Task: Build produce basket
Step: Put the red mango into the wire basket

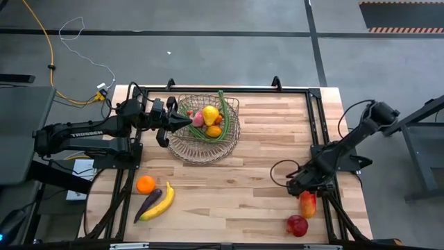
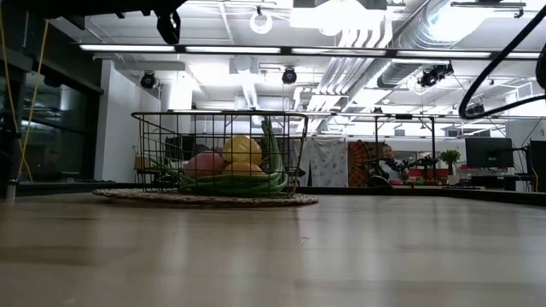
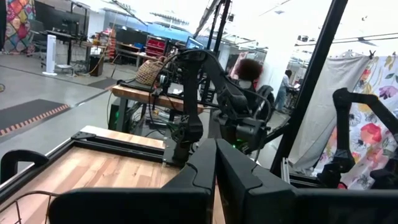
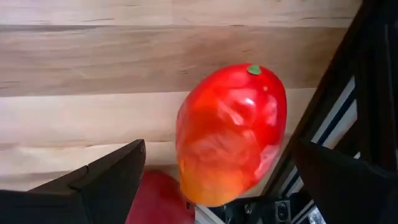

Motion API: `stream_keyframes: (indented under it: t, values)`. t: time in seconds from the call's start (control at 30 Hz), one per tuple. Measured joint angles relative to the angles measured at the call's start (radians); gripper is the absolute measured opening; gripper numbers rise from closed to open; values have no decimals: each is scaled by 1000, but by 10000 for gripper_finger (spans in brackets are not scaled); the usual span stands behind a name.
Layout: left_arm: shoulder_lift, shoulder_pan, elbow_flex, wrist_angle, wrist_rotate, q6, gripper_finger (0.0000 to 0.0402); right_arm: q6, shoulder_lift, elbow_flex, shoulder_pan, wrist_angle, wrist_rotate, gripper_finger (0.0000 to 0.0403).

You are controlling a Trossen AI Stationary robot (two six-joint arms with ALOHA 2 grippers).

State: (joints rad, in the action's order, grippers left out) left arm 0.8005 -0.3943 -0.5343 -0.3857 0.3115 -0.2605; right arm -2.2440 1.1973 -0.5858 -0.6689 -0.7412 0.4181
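The wire basket [image 1: 229, 142] stands at the table's far middle and holds a yellow lemon [image 1: 210, 114], a pink-red fruit [image 1: 198, 119], an orange piece [image 1: 214, 130] and long green beans [image 1: 222, 111]. It also shows in the low view [image 2: 162, 141]. My left gripper [image 1: 186, 119] is shut and empty above the basket's left rim. My right gripper [image 4: 217, 149] is open above a red-orange fruit [image 4: 230, 130] lying on the table at the near right [image 1: 307, 203]. Its fingers stand on either side of the fruit, apart from it.
A red apple [image 1: 297, 225] lies near the front right corner. An orange [image 1: 146, 184], a purple eggplant [image 1: 148, 205] and a banana [image 1: 161, 202] lie at the front left. A black rail [image 4: 336, 106] runs beside the red-orange fruit. Bare wood lies between the two groups.
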Motion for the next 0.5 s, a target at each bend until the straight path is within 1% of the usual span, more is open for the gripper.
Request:
stream_keyframes:
  t: [0.2, 0.5]
  values:
    - [0, 0, 0, 0, 0, 1, 0, 0, 79, 0, 0, 59, 28, 394]
    - [0, 0, 0, 0, 0, 2, 0, 46, 167, 0, 0, 60, 29, 394]
